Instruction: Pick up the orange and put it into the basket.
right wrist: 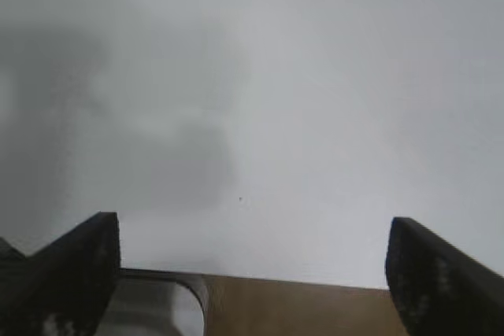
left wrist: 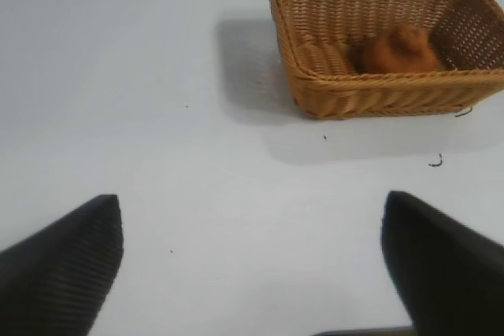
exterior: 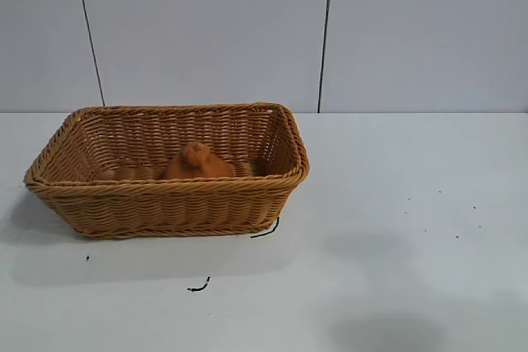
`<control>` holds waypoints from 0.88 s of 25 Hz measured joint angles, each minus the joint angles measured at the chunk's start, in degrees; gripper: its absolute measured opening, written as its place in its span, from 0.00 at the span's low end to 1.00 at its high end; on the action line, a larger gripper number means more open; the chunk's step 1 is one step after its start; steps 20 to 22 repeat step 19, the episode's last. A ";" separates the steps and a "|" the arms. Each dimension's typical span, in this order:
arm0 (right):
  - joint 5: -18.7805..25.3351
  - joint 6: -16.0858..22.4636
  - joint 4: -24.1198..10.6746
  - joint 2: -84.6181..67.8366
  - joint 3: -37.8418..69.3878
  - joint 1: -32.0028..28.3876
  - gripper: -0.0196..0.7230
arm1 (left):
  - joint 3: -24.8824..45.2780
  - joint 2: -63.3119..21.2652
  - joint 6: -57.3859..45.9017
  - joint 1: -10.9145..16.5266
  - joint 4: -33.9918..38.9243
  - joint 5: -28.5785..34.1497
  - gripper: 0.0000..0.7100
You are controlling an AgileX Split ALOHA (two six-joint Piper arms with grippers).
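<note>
Outside camera first: the orange [exterior: 196, 162] is sitting inside the basket [exterior: 165, 195], down on the floor of it near the front wall, knob up. Neither arm shows in this view at all, just the white table [exterior: 412, 228] with a couple of bits of black thread by the basket. So as far as I can judge, the drop is done and what's left is just parking the arms cleanly.

Left wrist cam: the left gripper [left wrist: 252, 261] is spread wide with nothing in it, hanging over bare table well back from the basket. Orange is visible in there too, resting against the near wall.

Right wrist cam: the right gripper [right wrist: 252, 261] is wide apart too, empty, looking at plain table with a wooden edge below.

Tip for this bit: keep both arms away from the basket rim so nothing gets nudged.
</note>
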 joint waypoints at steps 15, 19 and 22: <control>-0.08 0.01 0.00 -31.23 0.24 0.00 0.91 | 0.00 0.00 0.00 0.00 0.05 0.00 0.90; -0.02 0.01 -0.10 -31.62 0.24 0.00 0.91 | 0.00 0.00 0.00 0.00 0.05 0.00 0.90; -0.02 0.01 -0.10 -31.62 0.24 0.00 0.91 | 0.00 0.00 0.00 0.00 0.05 0.00 0.90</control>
